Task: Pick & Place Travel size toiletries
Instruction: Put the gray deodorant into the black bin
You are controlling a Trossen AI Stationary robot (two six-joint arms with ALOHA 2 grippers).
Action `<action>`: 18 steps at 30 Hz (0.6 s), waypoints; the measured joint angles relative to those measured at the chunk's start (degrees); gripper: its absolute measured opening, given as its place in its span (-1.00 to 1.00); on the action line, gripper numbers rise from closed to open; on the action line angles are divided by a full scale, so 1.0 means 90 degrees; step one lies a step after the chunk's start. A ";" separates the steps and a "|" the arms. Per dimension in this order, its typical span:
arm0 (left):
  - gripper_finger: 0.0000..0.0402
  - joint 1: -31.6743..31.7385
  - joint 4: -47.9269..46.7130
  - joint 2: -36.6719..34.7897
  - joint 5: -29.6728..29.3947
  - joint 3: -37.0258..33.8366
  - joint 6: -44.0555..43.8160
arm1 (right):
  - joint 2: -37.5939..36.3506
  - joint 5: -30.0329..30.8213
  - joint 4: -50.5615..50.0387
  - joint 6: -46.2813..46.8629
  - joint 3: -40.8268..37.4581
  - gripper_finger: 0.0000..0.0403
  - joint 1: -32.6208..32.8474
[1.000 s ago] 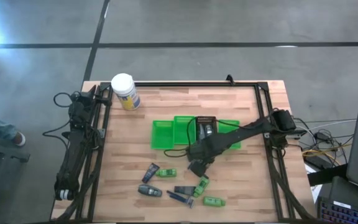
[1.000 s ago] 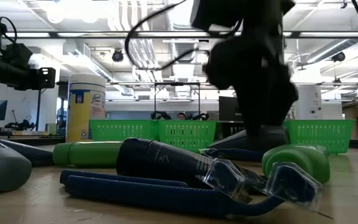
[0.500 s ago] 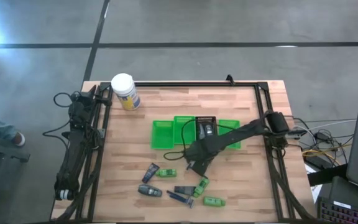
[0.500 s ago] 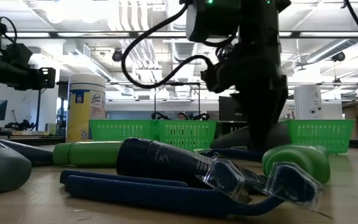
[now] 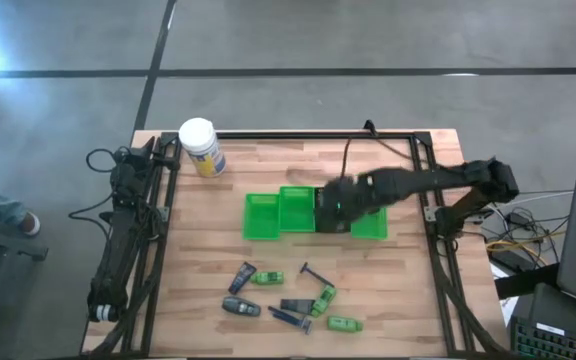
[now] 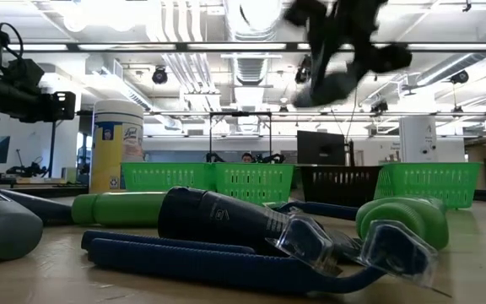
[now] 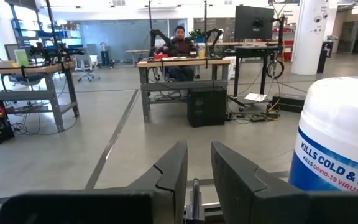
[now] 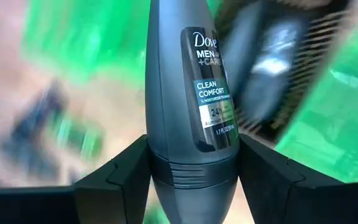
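Since the earlier frame: right gripper [image 8: 191, 180] lifted from the loose toiletries to above the dark bin [image 5: 330, 213], clamped on a grey deodorant stick [image 8: 191, 93]. Handling: light, rigid, smooth, slippery; held at its narrow waist. Left gripper [image 7: 194, 171] parked near the canister [image 5: 202, 147], fingers nearly together, empty.

Ceiling strip lights [image 6: 125, 46] are glowing over a grey concrete floor [image 5: 288, 40]; a person [image 7: 180, 46] is sitting at a desk [image 7: 185, 62] beyond the wooden surface [image 5: 388, 290].
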 joint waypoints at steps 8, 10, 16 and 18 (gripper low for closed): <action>-0.61 0.0000 0.0000 -0.0002 -0.0002 0.0002 0.0001 | 0.0514 -0.0925 0.1128 0.0229 -0.1018 -0.01 -0.0792; -0.61 0.0000 0.0000 -0.0002 -0.0002 -0.0001 0.0002 | 0.0544 -0.0800 0.1078 0.0328 -0.1090 0.09 -0.0844; -0.61 0.0000 0.0000 -0.0002 -0.0002 0.0000 0.0002 | 0.0277 -0.0217 0.1109 0.0676 -0.1129 0.45 -0.0852; -0.61 0.0000 0.0000 -0.0002 -0.0002 0.0001 0.0000 | 0.0236 -0.0156 0.1101 0.0632 -0.1067 0.54 -0.0867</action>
